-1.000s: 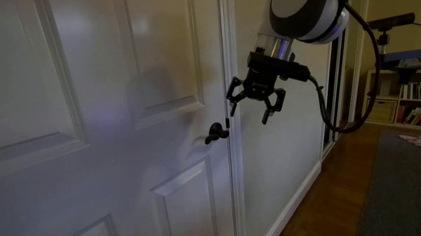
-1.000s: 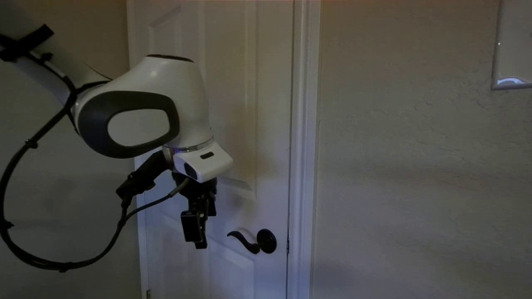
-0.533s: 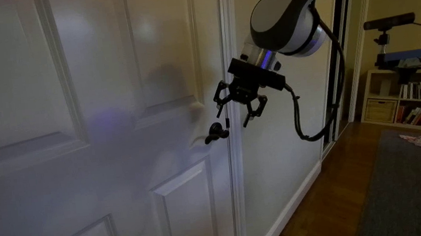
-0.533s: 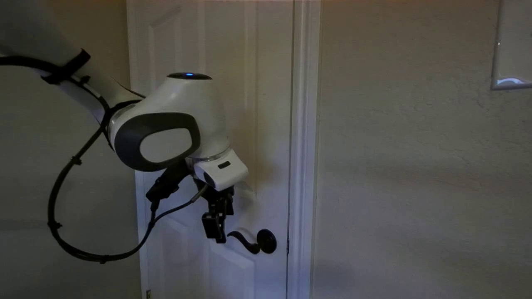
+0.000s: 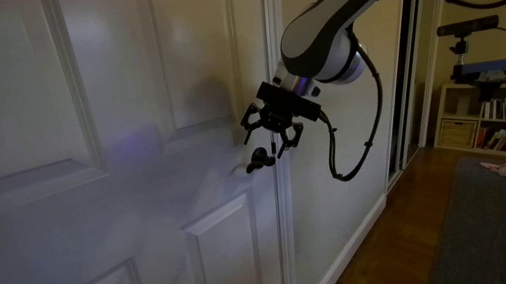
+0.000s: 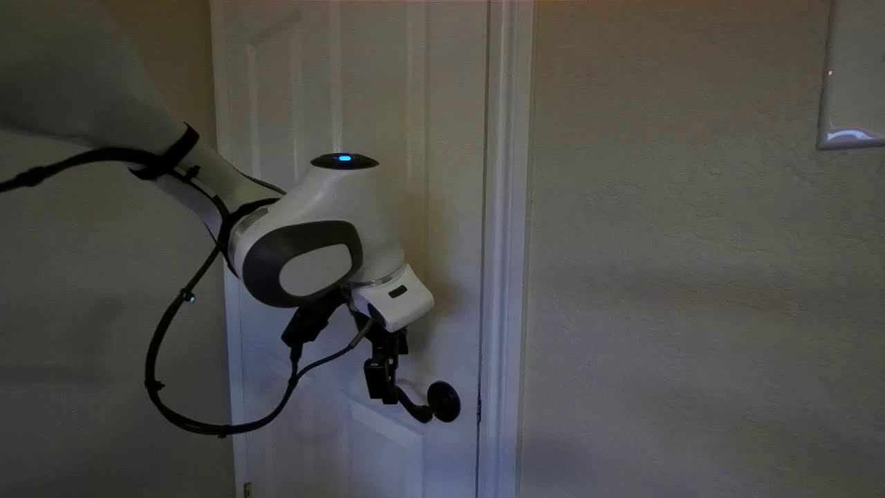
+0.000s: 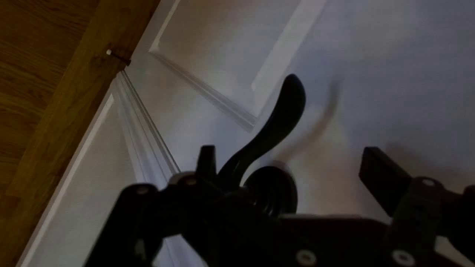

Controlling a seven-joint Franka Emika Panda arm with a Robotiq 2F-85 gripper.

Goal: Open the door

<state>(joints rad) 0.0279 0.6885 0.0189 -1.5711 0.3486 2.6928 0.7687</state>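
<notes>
The tall white panelled door (image 5: 147, 209) stands shut in its frame; it also shows in an exterior view (image 6: 453, 207) and the wrist view (image 7: 378, 40). Its dark handle is a curved lever (image 5: 259, 161) on a round plate (image 6: 443, 401). My gripper (image 5: 263, 150) is open, with its fingertips pointing down just above the handle. In an exterior view the gripper (image 6: 382, 400) covers the lever's free end. In the wrist view the lever (image 7: 285, 107) rises between the spread fingers, close to the left finger (image 7: 206, 159). I cannot tell whether they touch.
A white door frame (image 5: 290, 194) and plain wall (image 5: 335, 166) adjoin the handle side. A cable loop (image 6: 162, 339) hangs from the arm. A shelf (image 5: 476, 121) and grey rug (image 5: 491, 220) lie farther off. A framed picture (image 6: 857, 76) hangs on the wall.
The arm and open gripper have moved toward the door and handle, leftward in one exterior view and rightward in the other, ending over the lever. The door and lever have not moved.
</notes>
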